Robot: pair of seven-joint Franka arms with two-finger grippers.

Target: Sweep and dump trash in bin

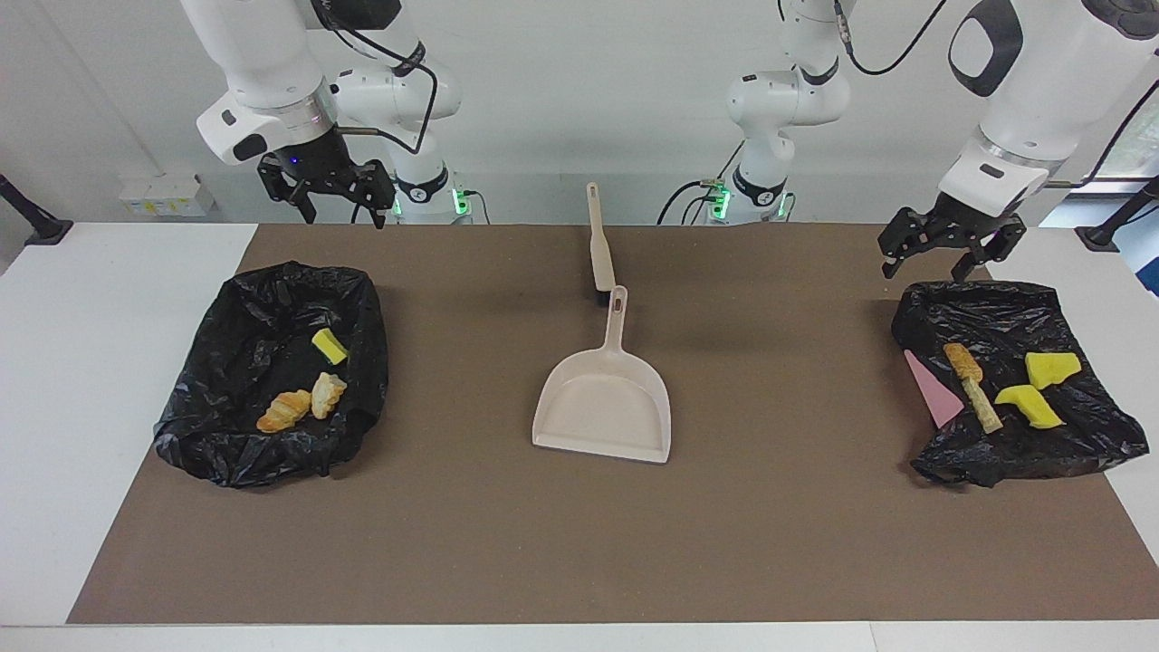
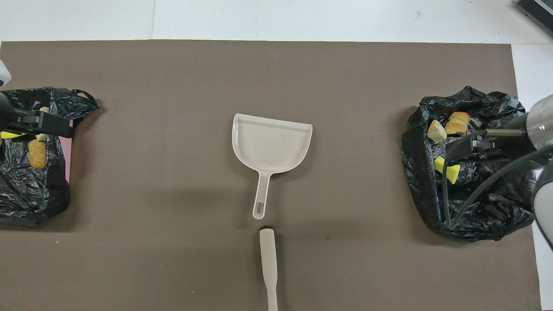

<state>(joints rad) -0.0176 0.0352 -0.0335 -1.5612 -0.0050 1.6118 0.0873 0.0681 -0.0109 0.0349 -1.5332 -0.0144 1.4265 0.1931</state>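
Observation:
Trash lies in two black bags. The bin bag (image 1: 244,308) at the right arm's end holds a yellow sponge (image 1: 329,345), a bread chunk (image 1: 328,394) and a croissant (image 1: 283,410). The flatter bag (image 1: 996,303) at the left arm's end carries a brown lump (image 1: 962,360), a tan stick (image 1: 982,405) and two yellow sponge pieces (image 1: 1041,385). A beige dustpan (image 1: 605,403) lies mid-mat with the brush (image 1: 598,244) just nearer the robots. My left gripper (image 1: 928,267) hangs open and empty over that bag's mat-side edge. My right gripper (image 1: 342,215) waits open, raised above the bin bag.
A pink flat piece (image 1: 933,388) lies at the edge of the bag at the left arm's end. A brown mat (image 1: 770,543) covers the table's middle, with white table (image 1: 100,362) at both ends.

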